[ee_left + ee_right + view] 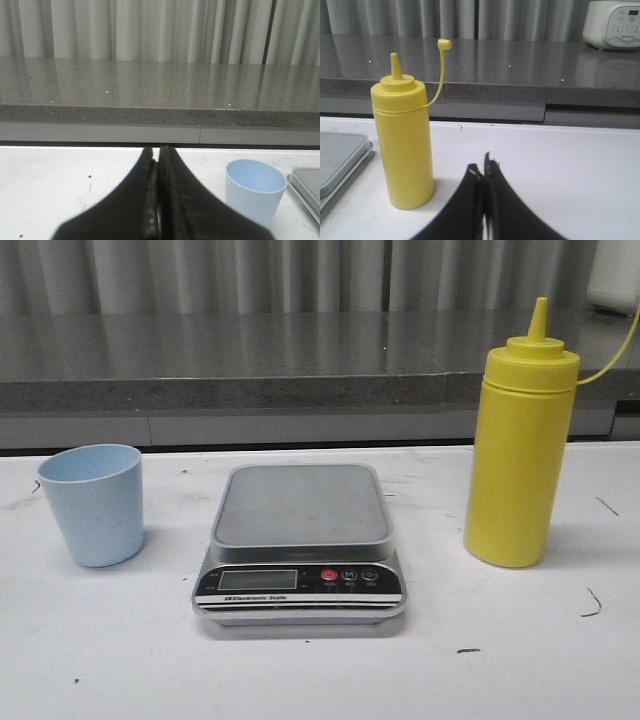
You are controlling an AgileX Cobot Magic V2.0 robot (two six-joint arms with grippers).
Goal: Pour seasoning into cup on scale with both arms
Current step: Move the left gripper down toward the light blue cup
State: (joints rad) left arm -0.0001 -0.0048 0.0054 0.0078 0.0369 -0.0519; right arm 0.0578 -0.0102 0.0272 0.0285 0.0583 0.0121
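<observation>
Both closed on nothing: left hand [159, 150] near the pale blue cup [255, 192], right hand [482, 167] beside the yellow squeeze bottle [402, 145].

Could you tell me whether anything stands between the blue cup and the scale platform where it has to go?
Nothing visible does. The cup stands on the table left of the scale, with bare tabletop between them, and the platform is empty.

Cup [92, 504]: pale blue, matte, faintly speckled.
Squeeze bottle [518, 455]: opaque yellow all over, its tethered tip cap [444, 44] the same yellow.
Scale [300, 540]: silver-grey platform, black front panel, grey-green LCD, one red button [329, 576], two dark ones.
Bench [100, 660]: white, with small dark scuffs.
Back counter [250, 360]: grey, speckled, perhaps stone.
Curtain [150, 30]: pale grey, vertical folds.
Jaws: black on both arms.
Appliance [615, 22]: white.
</observation>
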